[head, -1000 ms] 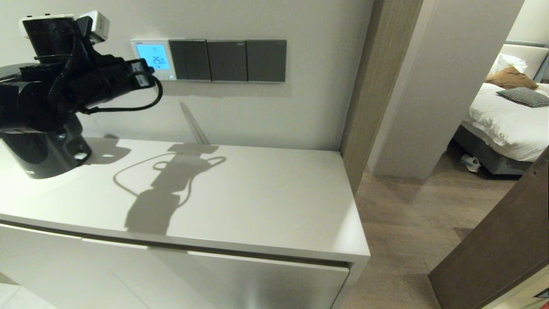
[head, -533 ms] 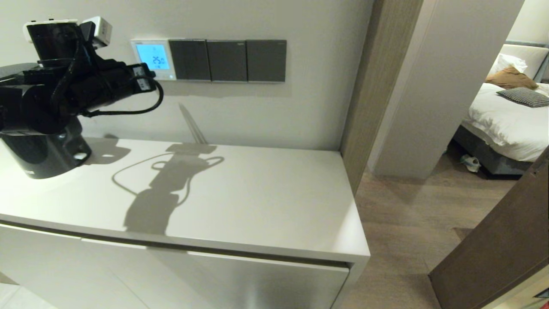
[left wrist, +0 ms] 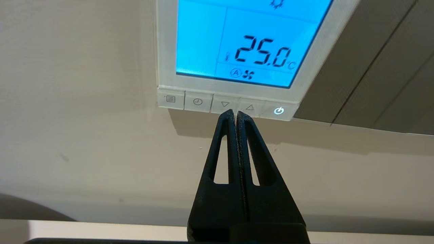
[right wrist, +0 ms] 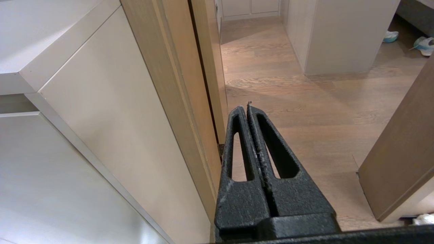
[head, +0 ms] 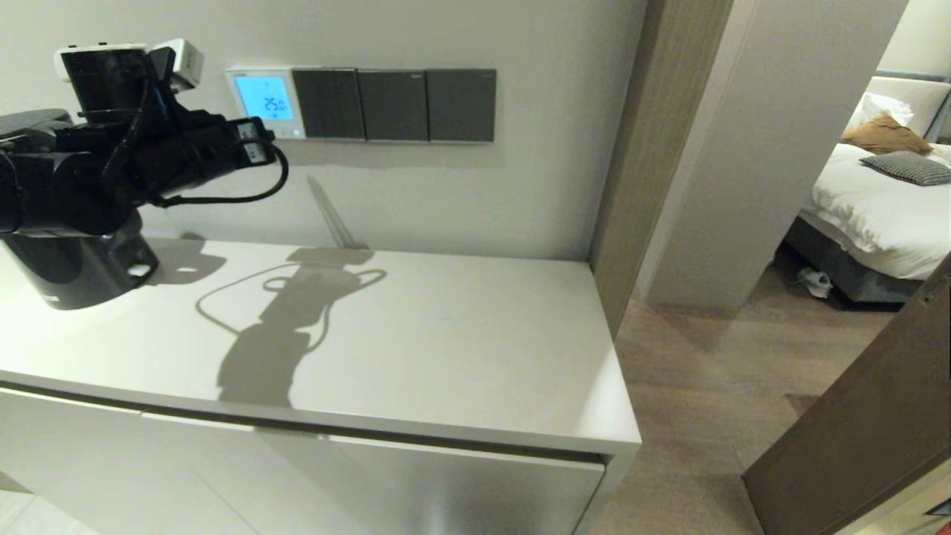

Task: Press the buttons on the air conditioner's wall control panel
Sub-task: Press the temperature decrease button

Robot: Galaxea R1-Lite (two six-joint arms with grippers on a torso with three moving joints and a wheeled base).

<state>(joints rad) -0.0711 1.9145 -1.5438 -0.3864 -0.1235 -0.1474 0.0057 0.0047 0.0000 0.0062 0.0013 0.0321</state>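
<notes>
The white wall control panel [head: 266, 102] hangs on the wall, its screen [left wrist: 251, 37] lit blue and reading 25.0. A row of pale buttons [left wrist: 224, 104] runs along its lower edge; the power button [left wrist: 278, 110] glows. My left gripper [left wrist: 235, 113] is shut and empty, its tips just under the gap between the down and up arrow buttons; whether they touch I cannot tell. In the head view the left gripper [head: 269, 143] sits at the panel's lower left. My right gripper [right wrist: 248, 107] is shut and empty, parked low beside the cabinet, out of the head view.
Three dark grey switch plates [head: 394, 105] sit right of the panel. A white cabinet top [head: 416, 334] lies below, with a black round object [head: 74, 271] at its left. A wooden door frame [head: 631, 156] stands to the right; a bedroom lies beyond.
My left arm has shifted slightly right and a little down, bringing the shut gripper toward the panel's lower edge. The screen still reads 25.0.
</notes>
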